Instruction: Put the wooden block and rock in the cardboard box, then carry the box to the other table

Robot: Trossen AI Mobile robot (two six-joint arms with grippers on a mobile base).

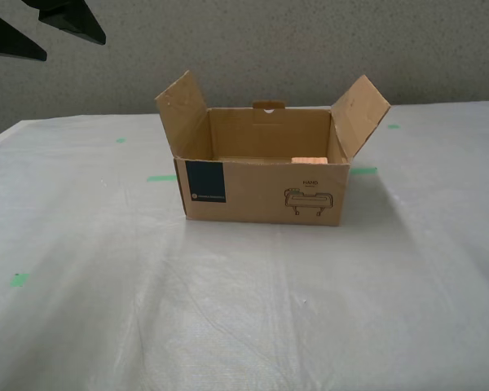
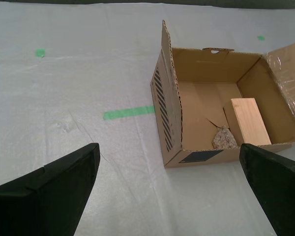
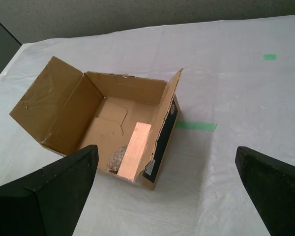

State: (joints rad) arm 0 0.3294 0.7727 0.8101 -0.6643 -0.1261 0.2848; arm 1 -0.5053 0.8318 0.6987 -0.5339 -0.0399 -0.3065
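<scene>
So the cardboard box [image 1: 261,175] sits open on the other table [image 1: 106,309] with the wooden block [image 2: 250,121] and the rock [image 2: 224,138] side by side inside it, and my first gripper [image 3: 164,189] and second gripper [image 2: 169,184] both hang above, jaws wide apart, holding nothing.

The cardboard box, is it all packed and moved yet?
Looks nearly finished. The wooden block and the rock both lie inside the cardboard box, side by side. The box sits on the wrinkled white table with green tape marks, so the carry looks done too. My first gripper and my second gripper are open, holding nothing. Nothing obvious is left.
</scene>
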